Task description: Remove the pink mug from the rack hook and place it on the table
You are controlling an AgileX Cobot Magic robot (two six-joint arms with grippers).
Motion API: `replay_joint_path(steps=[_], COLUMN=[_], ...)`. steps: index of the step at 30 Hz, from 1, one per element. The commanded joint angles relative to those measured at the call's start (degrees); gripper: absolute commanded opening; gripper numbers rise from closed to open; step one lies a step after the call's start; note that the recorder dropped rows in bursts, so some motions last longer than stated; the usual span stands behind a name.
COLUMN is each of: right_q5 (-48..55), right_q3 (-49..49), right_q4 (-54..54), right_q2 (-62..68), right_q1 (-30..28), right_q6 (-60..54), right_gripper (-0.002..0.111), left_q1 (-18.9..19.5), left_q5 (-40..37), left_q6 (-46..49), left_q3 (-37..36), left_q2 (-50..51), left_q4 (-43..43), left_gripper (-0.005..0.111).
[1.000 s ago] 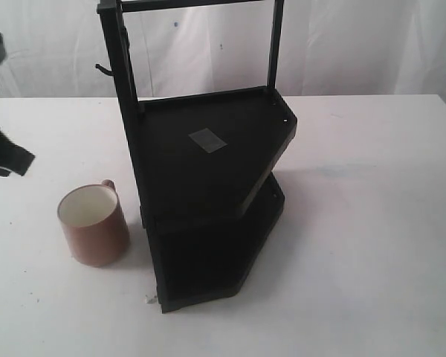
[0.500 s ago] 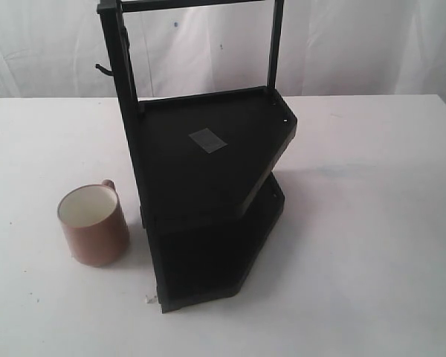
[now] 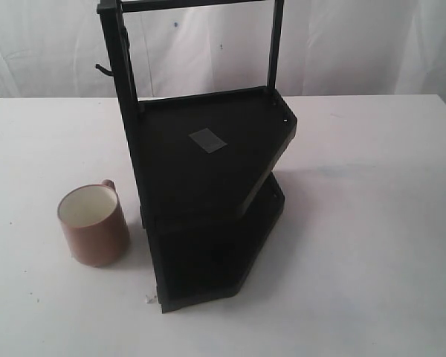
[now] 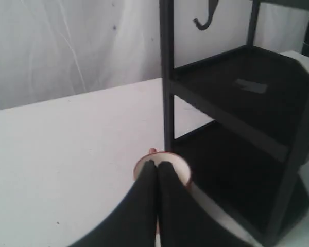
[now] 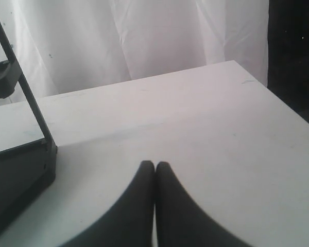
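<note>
The pink mug (image 3: 93,225) stands upright on the table (image 3: 372,223) just beside the rack (image 3: 208,149), well below the rack hook (image 3: 102,69). The left gripper (image 4: 156,167) points nearly level, high above the table, fingers pressed together, empty; the right gripper (image 5: 154,167) is likewise closed.

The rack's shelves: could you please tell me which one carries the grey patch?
The upper shelf: a grey patch lies on it; the lower shelf shows none.

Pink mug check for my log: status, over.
Left gripper, right gripper shut, empty. Dusty-pink cylindrical mug upright on white table, off black rack hook. Nothing obstructing.
</note>
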State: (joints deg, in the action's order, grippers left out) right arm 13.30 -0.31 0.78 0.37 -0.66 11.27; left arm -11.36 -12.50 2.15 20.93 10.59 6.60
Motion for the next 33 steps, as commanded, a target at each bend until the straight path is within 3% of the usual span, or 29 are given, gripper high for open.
replay_joint_path(steps=[1,5,10,33], right_q5=[-0.63,-0.63,-0.63,-0.63], right_q3=[0.31,0.31,0.31,0.31], right_q4=[-0.37,-0.37,-0.37,-0.37], right_q2=[-0.37,-0.37,-0.37,-0.37], right_q1=[0.07,0.07,0.07,0.07], right_q6=[0.03,0.03,0.03,0.03], right_gripper=[0.0,0.0,0.0,0.0], left_q1=[0.04,0.04,0.04,0.04], left_q5=[9.13,6.42,-1.15,0.82], left_q6=[2.74,2.6,2.6,2.6], left_q3=[-12.94,-20.17,-20.93,-20.93], left_q2=[-6.1,-9.73,-10.59,-10.59], left_q4=[-0.33,-0.33,-1.58,-3.24], left_gripper=[0.0,0.0,0.0,0.0])
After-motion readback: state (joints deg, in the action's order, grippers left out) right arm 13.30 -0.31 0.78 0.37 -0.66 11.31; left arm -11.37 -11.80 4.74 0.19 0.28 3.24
